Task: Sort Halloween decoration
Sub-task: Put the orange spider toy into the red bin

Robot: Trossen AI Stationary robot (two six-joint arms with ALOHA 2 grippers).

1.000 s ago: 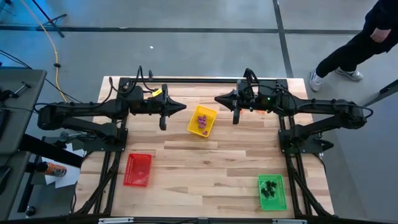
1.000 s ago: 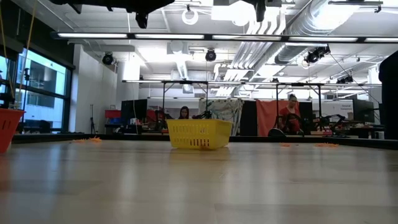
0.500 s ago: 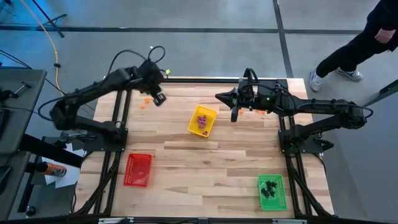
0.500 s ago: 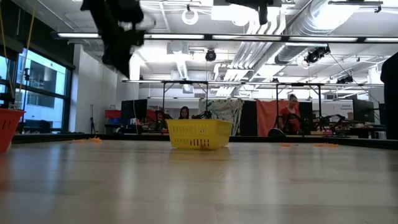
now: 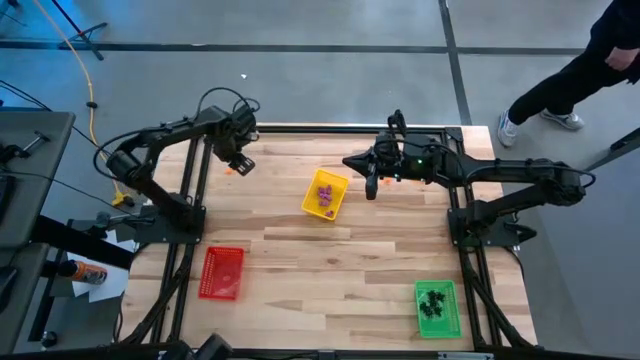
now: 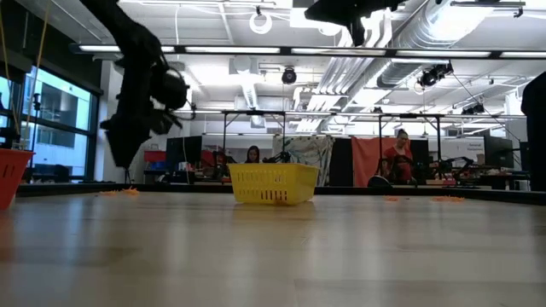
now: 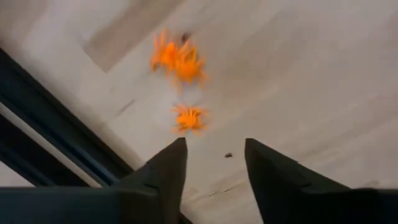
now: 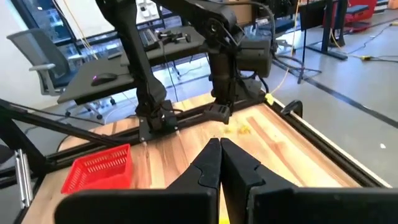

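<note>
Above orange trinkets, left tool spread; right tool pressed together.

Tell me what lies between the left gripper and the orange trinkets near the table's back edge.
Nothing: the left wrist view shows only bare wooden table between the open left gripper and the nearest of the orange trinkets.

The left pincer hangs over the table's far left corner, trinkets just ahead of its tips. The middle tray sits between it and the right pincer. Two other trays lie well nearer the front.
</note>
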